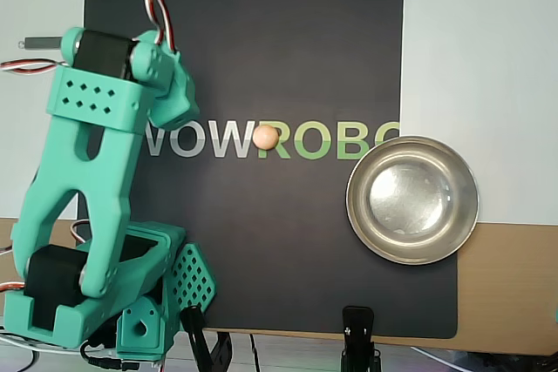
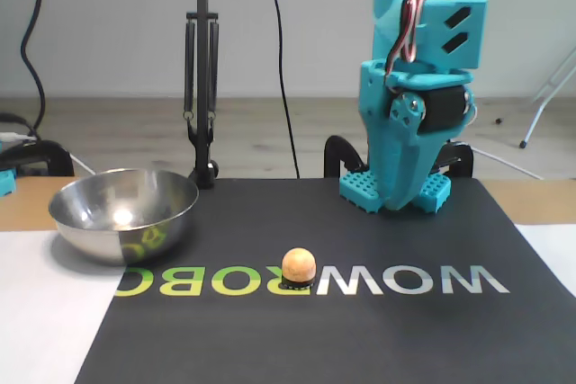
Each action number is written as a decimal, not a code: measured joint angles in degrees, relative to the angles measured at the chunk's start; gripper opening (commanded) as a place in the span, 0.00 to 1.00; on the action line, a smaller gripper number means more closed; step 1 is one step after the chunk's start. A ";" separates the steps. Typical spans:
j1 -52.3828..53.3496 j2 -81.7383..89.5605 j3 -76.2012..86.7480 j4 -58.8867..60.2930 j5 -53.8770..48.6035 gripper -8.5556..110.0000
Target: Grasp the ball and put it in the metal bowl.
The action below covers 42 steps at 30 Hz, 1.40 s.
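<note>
Overhead view — ball (image 1: 266,137) at your hand's (image 1: 179,102) three o'clock, hand fully shut; a glancing touch rolls it off-mat.

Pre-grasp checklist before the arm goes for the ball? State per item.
1. Ball free on the mat, on the printed lettering, nothing touching it: ok.
2. Metal bowl upright and empty, ready to receive: ok.
3. Path from ball to bowl across the black mat has no obstacle: ok.
4. End effector lined up over the ball: not ok; in the fixed view it hangs off to the right of the ball, near the arm's base.
5. End effector open wide enough for the ball: not ok; the fingers are fully shut.
6. Bowl resting fully on the mat: not ok; it straddles the mat's edge.
</note>
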 measured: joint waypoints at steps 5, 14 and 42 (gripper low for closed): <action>0.18 0.00 3.60 -0.35 -6.42 0.07; 1.49 0.00 3.78 -0.44 -12.66 0.07; 12.57 2.37 14.06 -13.01 -17.23 0.07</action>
